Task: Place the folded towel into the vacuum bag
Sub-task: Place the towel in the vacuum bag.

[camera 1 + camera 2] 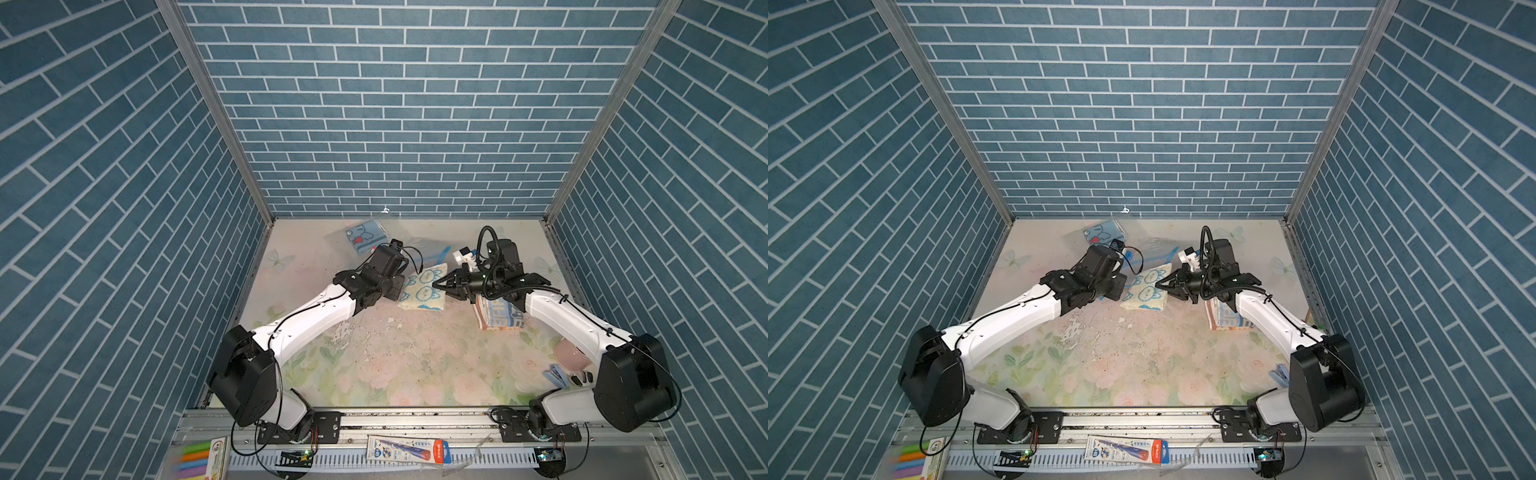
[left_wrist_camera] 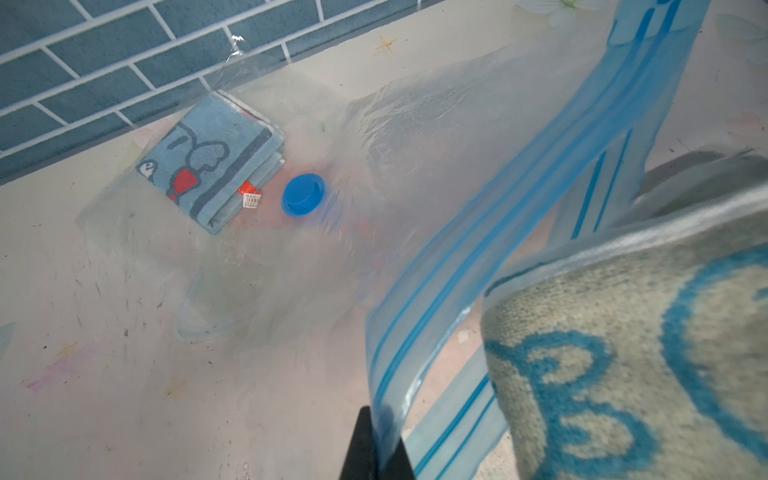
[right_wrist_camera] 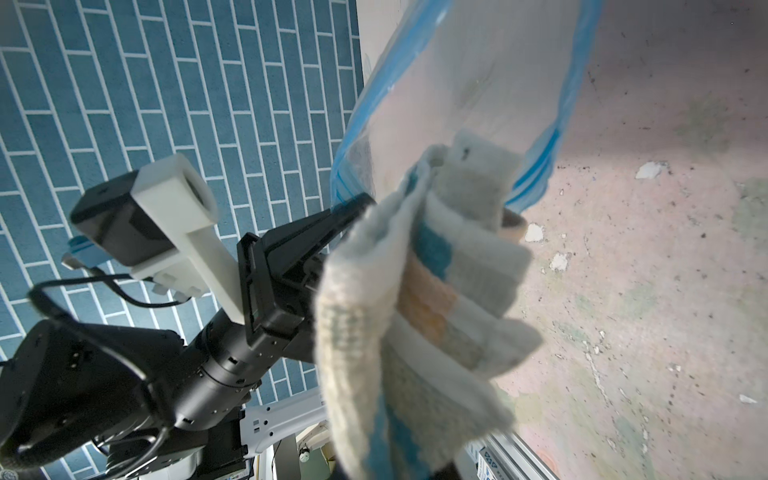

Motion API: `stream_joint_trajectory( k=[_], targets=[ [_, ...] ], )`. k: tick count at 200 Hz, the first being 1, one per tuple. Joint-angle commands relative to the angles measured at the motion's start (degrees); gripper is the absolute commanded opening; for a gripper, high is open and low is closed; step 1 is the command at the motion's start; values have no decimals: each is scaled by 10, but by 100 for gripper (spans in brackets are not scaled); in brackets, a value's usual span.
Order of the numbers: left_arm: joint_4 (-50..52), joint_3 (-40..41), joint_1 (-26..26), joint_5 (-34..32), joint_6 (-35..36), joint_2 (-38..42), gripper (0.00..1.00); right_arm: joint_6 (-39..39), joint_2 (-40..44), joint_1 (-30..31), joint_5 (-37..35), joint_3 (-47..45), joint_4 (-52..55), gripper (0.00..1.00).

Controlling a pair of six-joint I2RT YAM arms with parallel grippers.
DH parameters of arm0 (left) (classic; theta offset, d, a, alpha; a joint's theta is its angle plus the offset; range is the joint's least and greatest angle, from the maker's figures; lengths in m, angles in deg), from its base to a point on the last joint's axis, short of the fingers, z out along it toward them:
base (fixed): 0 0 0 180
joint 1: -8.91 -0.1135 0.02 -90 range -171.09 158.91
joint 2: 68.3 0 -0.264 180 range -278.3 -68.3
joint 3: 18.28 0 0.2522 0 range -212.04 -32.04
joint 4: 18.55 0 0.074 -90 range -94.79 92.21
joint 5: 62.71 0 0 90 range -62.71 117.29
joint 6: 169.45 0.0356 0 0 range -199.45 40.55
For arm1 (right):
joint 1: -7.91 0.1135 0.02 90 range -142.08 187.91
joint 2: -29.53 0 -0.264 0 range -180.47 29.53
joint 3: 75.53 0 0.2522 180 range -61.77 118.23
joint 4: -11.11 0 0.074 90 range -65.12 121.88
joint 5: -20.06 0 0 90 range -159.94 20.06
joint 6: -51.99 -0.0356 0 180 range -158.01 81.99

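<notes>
blue brick-patterned walls [image 1: 395,104] are being seen closing in the floral, scuffed counter [image 1: 395,365] on three sides. the vacuum bag [image 1: 399,241], clear and hazy, is being spread toward the counter's far edge, with its round blue valve cap [image 2: 303,195] turned upward. a blue towel [image 2: 212,162] is being contained inside it, near the far edge and just beside the cap. the bag's blue zip strip [image 2: 478,249] is being lifted off the counter by the left claw [image 3: 357,206], whose jaws are being pressed together on the strip, so that the mouth is being held agape toward the counter's middle. the folded towel [image 1: 424,286], cream with blue bunny outlines, is being gripped at one edge by the right claw [image 1: 440,286], with the jaws clamped on the bunched cloth. it is being held at the bag's mouth, between the two claws, near the counter's middle; whether its leading edge is lying past the zip strip cannot be told. a striped towel [image 1: 496,316] is being rested on the counter under the right arm, toward the right edge, and a pink cup [image 1: 571,353] is being rested nearer the right front corner.
</notes>
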Motion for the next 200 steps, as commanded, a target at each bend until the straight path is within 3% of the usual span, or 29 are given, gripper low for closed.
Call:
stream_joint_trajectory(
  k=[1,75,140,200],
  targets=[
    [-13,-7,2,11,-1,16,0,-51,-14,-3,-2,12,-63,15],
    [-14,2,2,23,-5,26,0,-94,-46,-21,-75,37,-87,14],
    [-8,-11,2,44,-27,15,0,-21,-51,3,-164,119,13,14],
    [-12,-18,2,46,-55,11,0,3,-77,41,-252,130,61,14]
  ],
)
